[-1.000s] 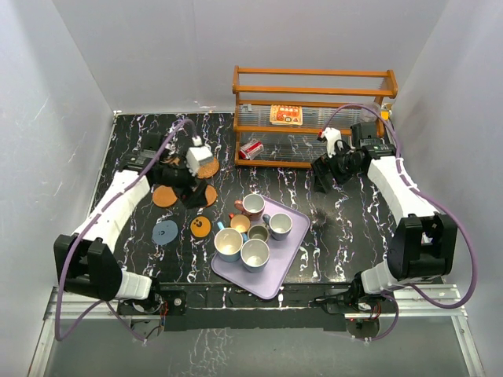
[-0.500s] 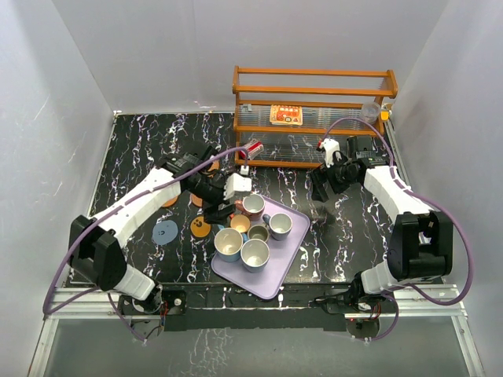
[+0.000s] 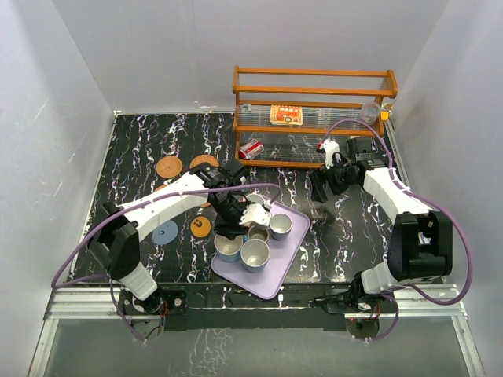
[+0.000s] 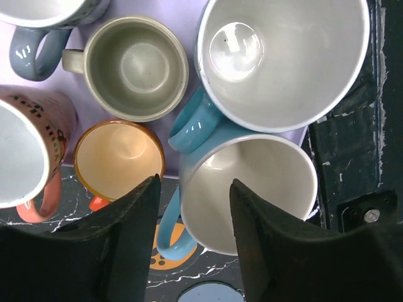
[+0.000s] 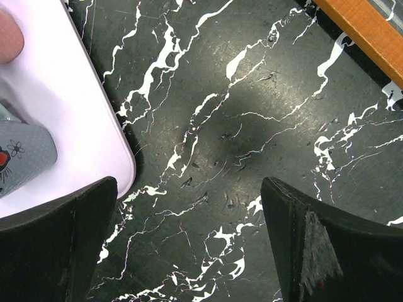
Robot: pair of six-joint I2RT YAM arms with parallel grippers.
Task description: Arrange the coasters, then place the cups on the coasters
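Several cups stand on the lilac tray (image 3: 277,275). My left gripper (image 3: 240,215) (image 4: 194,182) hangs over them. Its jaws are partly drawn in and straddle the handle-side wall of a pale blue cup (image 4: 252,189), with a gap on each side. Beside that cup are a larger blue-grey cup (image 4: 283,56), an olive-grey cup (image 4: 135,66), an orange-lined cup (image 4: 119,157) and a pink cup (image 4: 25,151). On the table lie an orange coaster (image 3: 168,166), a rattan coaster (image 3: 204,162), a dotted orange coaster (image 3: 200,226) (image 4: 169,257) and a grey-blue coaster (image 3: 165,232). My right gripper (image 3: 324,179) (image 5: 189,239) is open over bare table.
A wooden shelf rack (image 3: 314,118) at the back holds a printed packet (image 3: 286,115) and a red-and-white can (image 3: 251,148). The tray's corner (image 5: 75,126) lies just left of my right gripper. White walls close in the black marbled table (image 3: 346,228).
My left arm swung from the coasters at the back left to above the tray, and its jaws narrowed around the pale blue cup's wall. My right arm barely moved.
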